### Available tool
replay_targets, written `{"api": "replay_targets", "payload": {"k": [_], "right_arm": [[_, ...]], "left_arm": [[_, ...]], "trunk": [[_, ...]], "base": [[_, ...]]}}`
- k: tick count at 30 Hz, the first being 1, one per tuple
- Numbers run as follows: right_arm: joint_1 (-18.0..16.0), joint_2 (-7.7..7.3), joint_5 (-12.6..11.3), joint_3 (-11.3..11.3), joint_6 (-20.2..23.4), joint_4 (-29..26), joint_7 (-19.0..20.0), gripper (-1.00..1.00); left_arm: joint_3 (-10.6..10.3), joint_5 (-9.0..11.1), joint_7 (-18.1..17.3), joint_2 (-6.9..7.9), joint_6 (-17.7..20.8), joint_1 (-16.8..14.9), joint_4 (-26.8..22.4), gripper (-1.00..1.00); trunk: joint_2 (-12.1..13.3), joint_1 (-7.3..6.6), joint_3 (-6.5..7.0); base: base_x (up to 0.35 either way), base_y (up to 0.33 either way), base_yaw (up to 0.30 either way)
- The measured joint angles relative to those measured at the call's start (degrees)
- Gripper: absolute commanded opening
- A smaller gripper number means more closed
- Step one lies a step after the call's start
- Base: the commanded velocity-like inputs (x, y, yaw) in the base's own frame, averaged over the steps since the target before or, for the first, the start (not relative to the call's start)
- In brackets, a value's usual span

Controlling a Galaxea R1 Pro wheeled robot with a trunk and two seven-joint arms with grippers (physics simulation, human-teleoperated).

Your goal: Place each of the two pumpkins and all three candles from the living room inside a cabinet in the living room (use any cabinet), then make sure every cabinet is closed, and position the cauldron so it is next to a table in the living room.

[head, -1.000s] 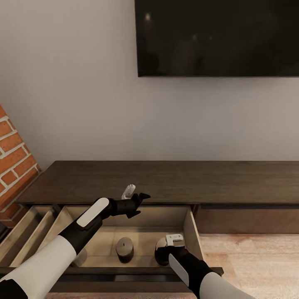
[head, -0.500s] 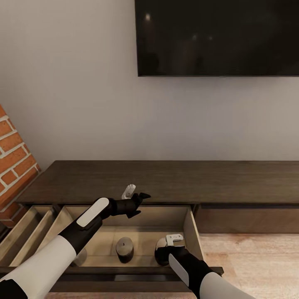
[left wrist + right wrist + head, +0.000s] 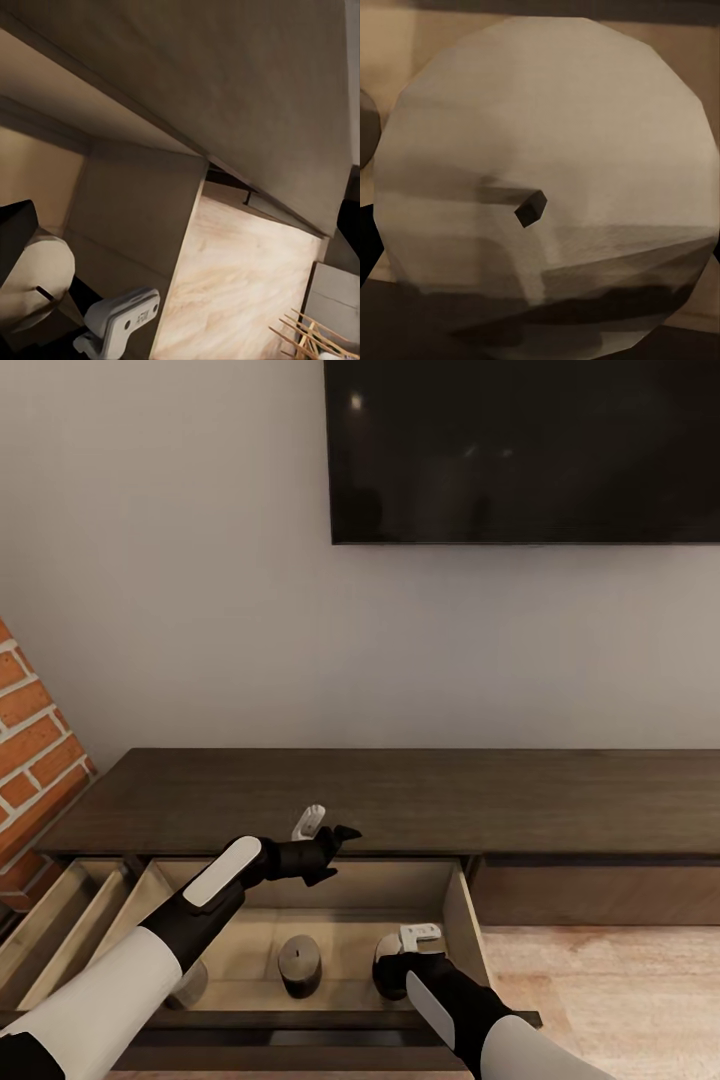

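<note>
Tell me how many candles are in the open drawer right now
2 clearly: one candle stands mid-drawer, another candle sits under the right gripper near the drawer's right wall. The left arm may hide a third at the drawer's left.

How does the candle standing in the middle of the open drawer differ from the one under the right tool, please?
The middle candle stands free and untouched; the right-hand candle sits directly under the right tool. The middle candle shows whole in the head view, while the right-hand candle is partly covered by the tool there. Whether the tool grips it cannot be told. Both are short, flat-topped cylinders with a small dark wick, upright inside the cabinet's open drawer.
</note>
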Motion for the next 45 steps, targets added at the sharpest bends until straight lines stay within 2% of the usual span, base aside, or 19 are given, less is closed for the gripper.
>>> {"api": "replay_targets", "payload": {"k": [8, 13, 20, 33, 34, 45], "right_arm": [[0.0, 0.00, -0.1, 0.0, 0.1, 0.0, 0.0, -1.00], [0.0, -0.03, -0.1, 0.0, 0.2, 0.1, 0.0, -1.00], [-0.2, 0.01, 0.0, 0.0, 0.2, 0.0, 0.0, -1.00], [-0.1, -0.07, 0.1, 0.0, 0.2, -0.3, 0.0, -1.00], [-0.1, -0.07, 0.1, 0.0, 0.2, -0.3, 0.0, 1.00], [0.0, -0.08, 0.1, -0.1, 0.2, -0.4, -0.1, 1.00]], "left_arm": [[0.0, 0.1, 0.1, -0.20, -0.1, 0.0, -0.1, 1.00], [0.1, 0.2, 0.1, -0.35, -0.3, 0.0, -0.1, 1.00], [0.1, 0.2, 0.1, -0.40, -0.4, 0.0, -0.1, 1.00], [0.1, 0.2, 0.1, -0.40, -0.4, 0.0, 0.0, 1.00], [0.1, 0.2, 0.1, -0.40, -0.4, 0.0, 0.0, 1.00], [0.1, 0.2, 0.1, -0.40, -0.3, 0.0, -0.1, 1.00]], "trunk": [[0.0, 0.00, 0.00], [-1.9, 1.05, -0.90], [-2.0, 1.23, -2.44], [-2.0, 1.23, -2.44], [-2.0, 1.23, -2.45], [-2.0, 1.23, -2.44]], "base": [[0.000, 0.000, 0.000], [0.000, 0.000, 0.000], [0.000, 0.000, 0.000], [0.000, 0.000, 0.000], [0.000, 0.000, 0.000], [0.000, 0.000, 0.000]]}}
